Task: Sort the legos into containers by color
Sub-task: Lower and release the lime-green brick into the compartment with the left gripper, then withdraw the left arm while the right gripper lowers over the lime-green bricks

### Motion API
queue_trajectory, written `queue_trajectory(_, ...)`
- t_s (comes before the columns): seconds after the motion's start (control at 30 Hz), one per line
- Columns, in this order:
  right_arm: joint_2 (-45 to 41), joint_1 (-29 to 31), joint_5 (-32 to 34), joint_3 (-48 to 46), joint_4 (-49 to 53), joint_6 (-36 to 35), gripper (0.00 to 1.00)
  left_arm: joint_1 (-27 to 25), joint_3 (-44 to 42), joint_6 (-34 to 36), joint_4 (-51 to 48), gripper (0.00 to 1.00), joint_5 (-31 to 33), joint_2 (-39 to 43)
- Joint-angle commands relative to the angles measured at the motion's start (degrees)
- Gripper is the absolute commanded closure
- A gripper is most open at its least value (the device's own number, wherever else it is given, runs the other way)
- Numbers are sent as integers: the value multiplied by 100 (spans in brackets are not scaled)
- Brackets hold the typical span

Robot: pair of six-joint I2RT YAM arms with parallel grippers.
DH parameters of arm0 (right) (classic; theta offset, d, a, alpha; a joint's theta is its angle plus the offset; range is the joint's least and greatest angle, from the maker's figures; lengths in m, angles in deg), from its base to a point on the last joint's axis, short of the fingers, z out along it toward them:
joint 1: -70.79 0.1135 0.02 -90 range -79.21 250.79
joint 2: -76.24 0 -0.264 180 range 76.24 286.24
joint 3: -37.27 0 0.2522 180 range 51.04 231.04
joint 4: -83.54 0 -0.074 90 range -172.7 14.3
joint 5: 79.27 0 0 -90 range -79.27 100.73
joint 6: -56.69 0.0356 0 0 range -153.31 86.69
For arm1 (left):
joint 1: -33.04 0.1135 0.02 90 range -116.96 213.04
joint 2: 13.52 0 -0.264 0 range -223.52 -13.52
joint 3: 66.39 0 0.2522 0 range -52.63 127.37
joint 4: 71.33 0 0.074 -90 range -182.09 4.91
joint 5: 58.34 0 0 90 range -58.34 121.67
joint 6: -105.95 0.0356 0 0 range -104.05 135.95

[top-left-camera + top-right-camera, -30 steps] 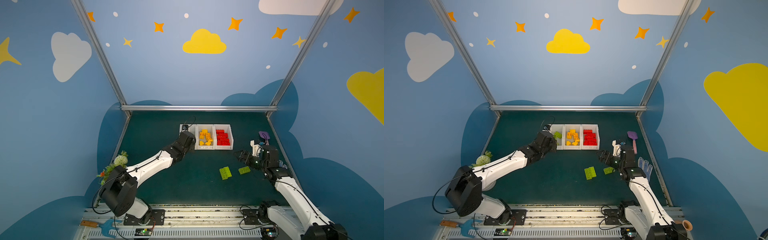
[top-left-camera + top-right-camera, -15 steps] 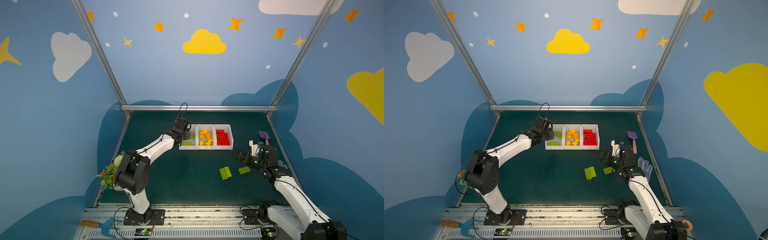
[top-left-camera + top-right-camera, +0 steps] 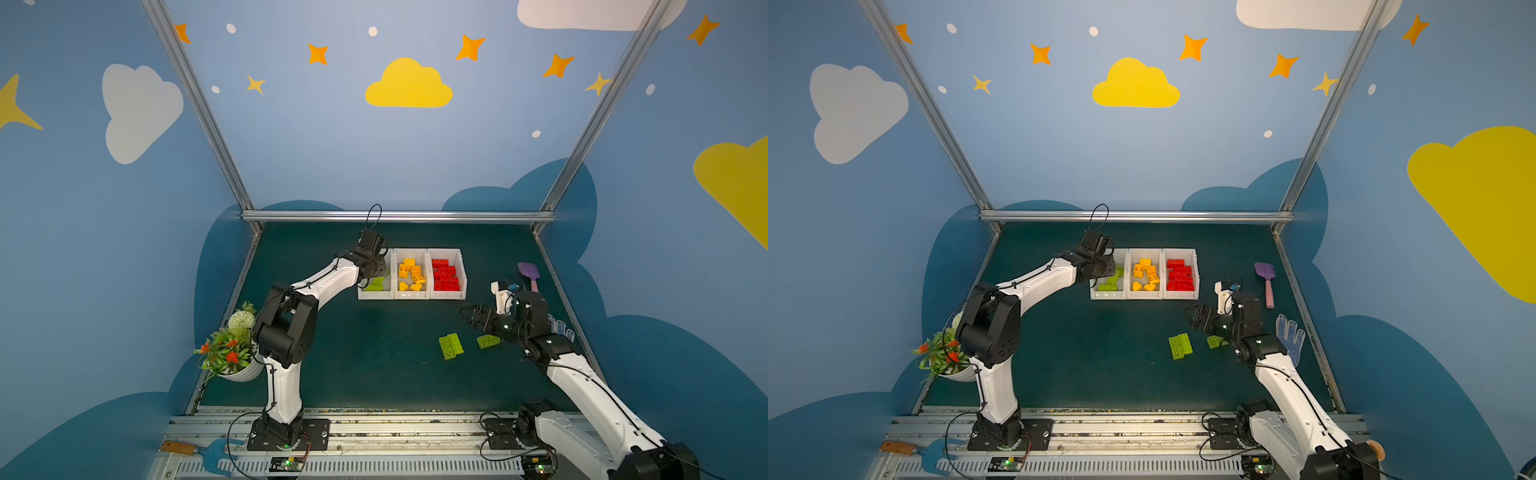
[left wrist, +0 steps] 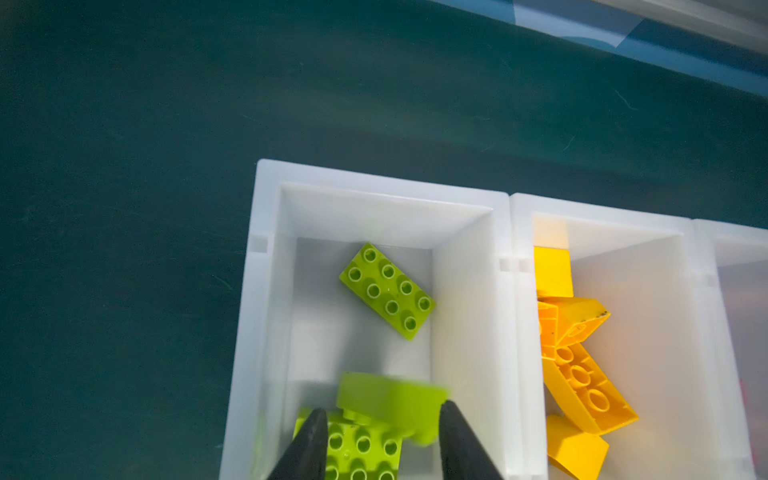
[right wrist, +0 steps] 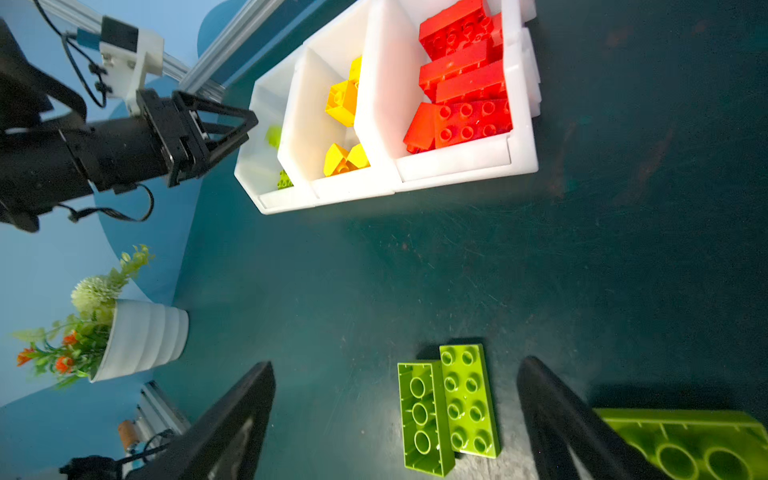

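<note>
Neatly, three bins (image 3: 411, 296) hold green, yellow, red bricks (image 3: 445, 276); loose green bricks (image 3: 451, 345) dot the surface (image 3: 374, 374); both jaws open.

Three white bins (image 3: 411, 295); three loose green bricks (image 3: 451, 347); one potted plant (image 3: 232, 349).

A dark green tabletop (image 3: 374, 365) is carrying three joined white plastic bins (image 3: 411, 296), loose lime-green Lego bricks (image 3: 450, 346) and a purple plastic toy shovel (image 3: 528, 272).
</note>
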Motion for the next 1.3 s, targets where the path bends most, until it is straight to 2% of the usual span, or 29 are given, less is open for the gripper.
queue_trajectory(0.0,-134,290,637,233,317,-315,10,50,209,-57,-231,44,-41,-89)
queue_trajectory(0.13,-128,519,950,386,598,-382,10,43,341,-117,-445,34,-86,44)
queue_trajectory(0.33,-229,982,1305,541,1089,-402,10,16,-108,-342,-272,29,-233,859)
queue_trajectory(0.6,-457,1837,2099,601,1805,-260,12,-182,-1236,-738,-42,26,-304,2448)
queue_trajectory(0.83,-241,2486,2794,947,2595,21,17,-298,-2274,-961,-159,17,-308,4137)
queue_trajectory(1.07,424,2864,2919,1002,2746,388,23,-351,-3386,-827,-674,10,-154,5845)
queue_trajectory(1.27,1209,3077,2824,1030,2467,645,30,-351,-4376,-1082,-910,9,-165,7020)
